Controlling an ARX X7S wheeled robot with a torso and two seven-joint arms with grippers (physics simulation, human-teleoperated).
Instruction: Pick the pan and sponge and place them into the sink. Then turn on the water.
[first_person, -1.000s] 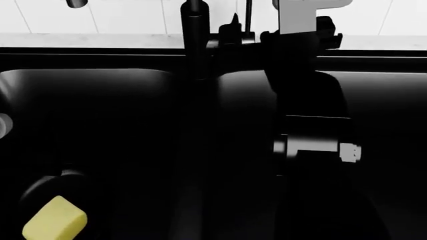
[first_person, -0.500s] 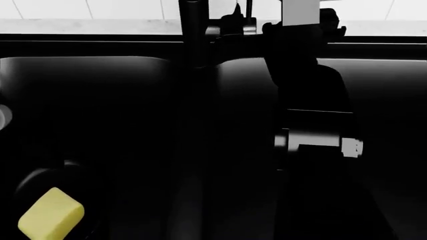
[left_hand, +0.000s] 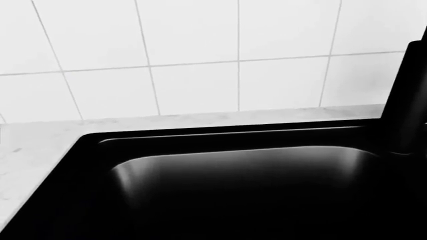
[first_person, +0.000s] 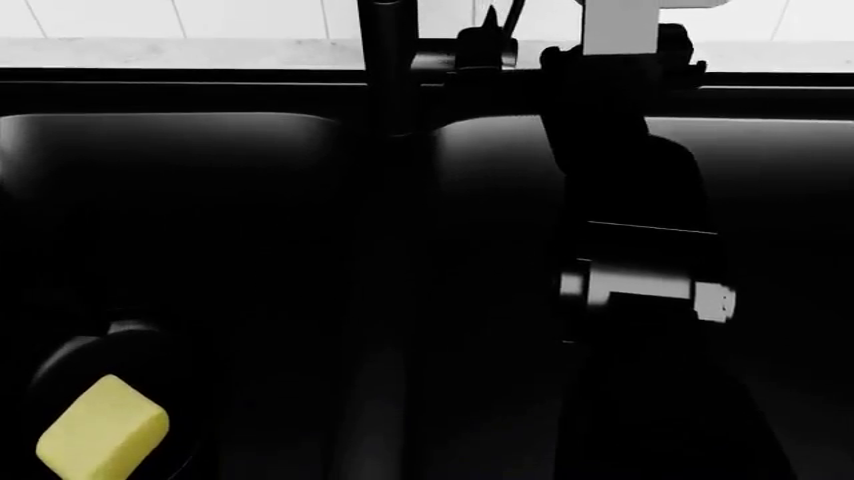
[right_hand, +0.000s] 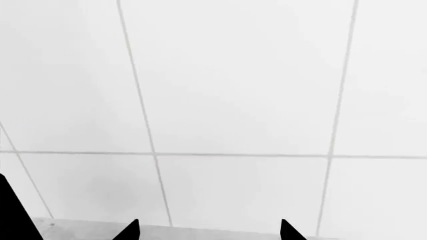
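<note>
A pale-yellow sponge lies at the head view's 7 o'clock corner, resting inside the round rim of the black pan, which sits low in the left basin of the matte-black sink. The pan is barely distinguishable from the dark basin around it; only a curved edge and a small rounded bump at its 12 o'clock show.

The black faucet rises from the divider between the two basins, at about 12 o'clock in the head view. No stream of water can be made out.

The right arm reaches over the right basin toward the back rim, its end just beside the faucet base at 1 o'clock. In the right wrist view, two dark fingertips of the right gripper stand apart, with nothing between them, facing the white wall tiles and a strip of pale bench.

The left wrist view shows a sink basin, the speckled bench around its corner, tiled wall and the faucet column; the left gripper itself is out of sight.
</note>
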